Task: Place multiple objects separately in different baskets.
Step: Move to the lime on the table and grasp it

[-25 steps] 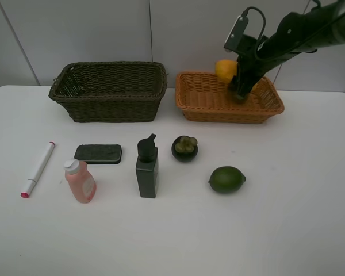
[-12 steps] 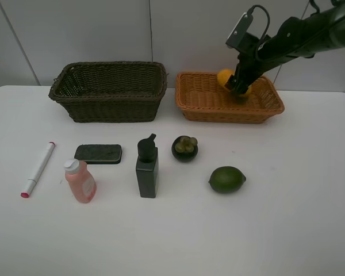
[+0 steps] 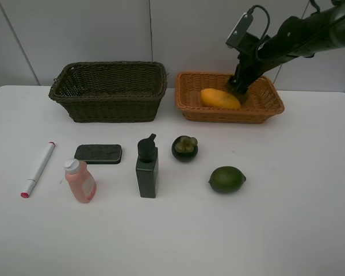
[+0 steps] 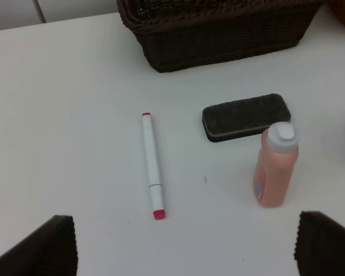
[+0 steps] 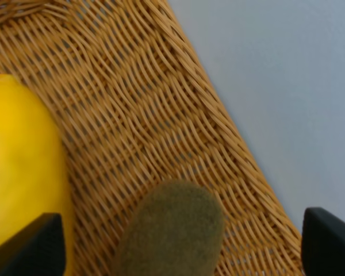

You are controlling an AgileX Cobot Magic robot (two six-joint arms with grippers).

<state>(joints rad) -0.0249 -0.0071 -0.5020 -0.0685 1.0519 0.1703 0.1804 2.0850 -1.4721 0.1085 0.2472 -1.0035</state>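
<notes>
Mango [image 3: 219, 98] and kiwi [image 5: 172, 230], two fruits, lie in orange basket [image 3: 191, 107]; left claw [image 4: 184, 246], right claw [image 3: 240, 87] gape.

The dark brown basket [image 3: 109, 106] and the orange-tan basket [image 3: 230, 114] are rough woven wicker. The yellow mango [image 3: 219, 99] has smooth skin; the brown kiwi [image 5: 172, 230] looks matt and fuzzy.
</notes>
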